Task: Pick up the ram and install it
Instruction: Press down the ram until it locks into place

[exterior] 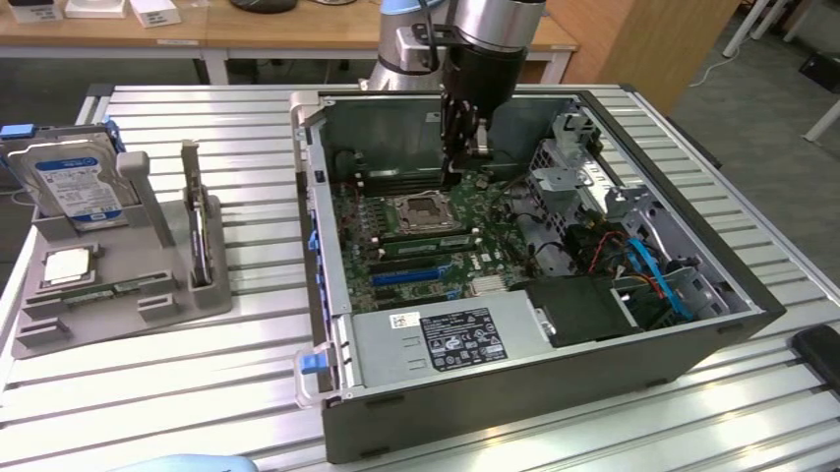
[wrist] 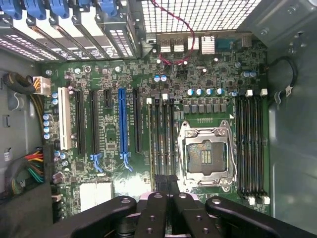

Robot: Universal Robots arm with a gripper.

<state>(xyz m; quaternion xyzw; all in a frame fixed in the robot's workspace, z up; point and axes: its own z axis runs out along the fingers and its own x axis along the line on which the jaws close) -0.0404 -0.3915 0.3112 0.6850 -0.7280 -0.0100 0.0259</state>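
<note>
The ram [exterior: 423,233], a thin green stick, stands on edge in a memory slot beside the empty CPU socket [exterior: 423,207] on the motherboard, inside the open computer case [exterior: 525,393]. My gripper [exterior: 461,169] reaches down into the case from the back, above the board near the socket. In the wrist view the gripper [wrist: 167,179] is shut, its black fingers [wrist: 161,184] pressed together with nothing between them. They hover over the end of the row of memory slots [wrist: 162,139] next to the socket [wrist: 205,153].
A grey holder [exterior: 118,305] at the exterior view's left carries a blue-labelled hard drive [exterior: 79,182] and a dark card with a metal bracket [exterior: 197,231]. Inside the case are the power supply [exterior: 440,339], a drive cage [exterior: 577,172] and loose cables [exterior: 656,275].
</note>
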